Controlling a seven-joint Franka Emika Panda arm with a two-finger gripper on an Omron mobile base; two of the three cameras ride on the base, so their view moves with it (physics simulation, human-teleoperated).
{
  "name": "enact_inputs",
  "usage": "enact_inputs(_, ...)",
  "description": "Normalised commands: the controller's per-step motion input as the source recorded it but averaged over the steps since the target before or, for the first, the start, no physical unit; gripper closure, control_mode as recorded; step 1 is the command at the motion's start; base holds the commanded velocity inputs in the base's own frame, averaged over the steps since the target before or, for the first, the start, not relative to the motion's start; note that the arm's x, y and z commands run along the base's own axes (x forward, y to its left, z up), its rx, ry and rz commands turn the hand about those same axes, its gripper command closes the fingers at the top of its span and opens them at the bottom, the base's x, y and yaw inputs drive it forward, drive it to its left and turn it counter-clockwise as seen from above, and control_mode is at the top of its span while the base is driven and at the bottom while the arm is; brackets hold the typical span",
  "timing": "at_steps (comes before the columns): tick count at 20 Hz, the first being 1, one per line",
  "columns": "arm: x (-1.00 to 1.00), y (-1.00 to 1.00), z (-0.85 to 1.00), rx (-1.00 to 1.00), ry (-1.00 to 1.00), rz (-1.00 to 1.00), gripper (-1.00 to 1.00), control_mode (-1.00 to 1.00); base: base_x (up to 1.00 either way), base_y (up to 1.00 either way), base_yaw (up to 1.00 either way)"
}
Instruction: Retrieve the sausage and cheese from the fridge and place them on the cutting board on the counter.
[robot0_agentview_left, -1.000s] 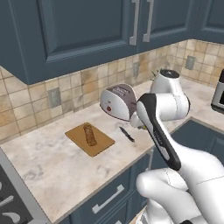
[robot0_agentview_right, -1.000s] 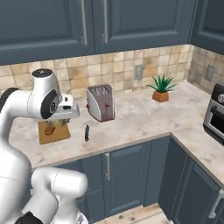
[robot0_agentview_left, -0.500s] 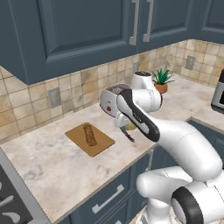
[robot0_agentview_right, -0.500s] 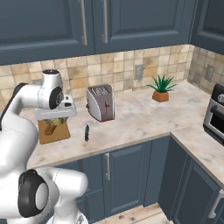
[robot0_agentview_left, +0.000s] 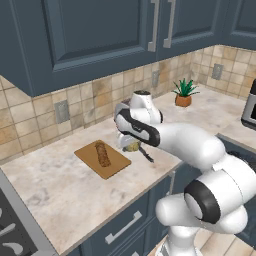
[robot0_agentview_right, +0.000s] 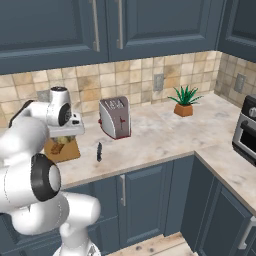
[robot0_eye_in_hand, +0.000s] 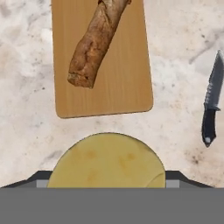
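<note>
My gripper (robot0_agentview_left: 131, 144) hangs over the beige counter (robot0_agentview_left: 60, 190), just right of the cutting board (robot0_agentview_left: 116, 164), shut on the cheese (robot0_agentview_left: 133, 146). In the hand view the cheese (robot0_eye_in_hand: 107, 159) is a round yellowish chunk between the fingertips (robot0_eye_in_hand: 40, 176), with the orange-brown cutting board (robot0_eye_in_hand: 127, 78) right ahead of it. From the right base view the gripper (robot0_agentview_right: 65, 134) sits above the board (robot0_agentview_right: 69, 151). A brown speckled sausage (robot0_eye_in_hand: 96, 41) lies on the board. The fridge is out of view.
A black-handled knife (robot0_eye_in_hand: 211, 105) lies on the counter right of the board, also seen as knife (robot0_agentview_right: 99, 151). A toaster (robot0_agentview_right: 116, 117) stands behind it, then a potted plant (robot0_agentview_right: 184, 101). A toaster oven (robot0_agentview_right: 247, 130) is at far right, a stove (robot0_agentview_left: 10, 235) at far left.
The arm has swung left across the counter, bringing the gripper with the cheese from in front of the toaster to the board's right edge. The base has stayed put.
</note>
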Motion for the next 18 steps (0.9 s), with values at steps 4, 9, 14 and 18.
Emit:
enact_inputs(4, 0.54, 0.18, -0.37, 0.0, 0.04, 0.0, 1.0, -1.0, 0.0, 0.0, 0.0)
enact_inputs(9, 0.47, 0.16, -0.4, 0.0, 0.03, 0.0, 1.0, -1.0, 0.0, 0.0, 0.0)
enact_inputs(14, 0.44, 0.21, -0.43, 0.0, 0.01, 0.0, 1.0, -1.0, 0.0, 0.0, 0.0)
enact_inputs(18, 0.55, 0.24, -0.4, 0.0, 0.0, 0.0, 1.0, -1.0, 0.0, 0.0, 0.0)
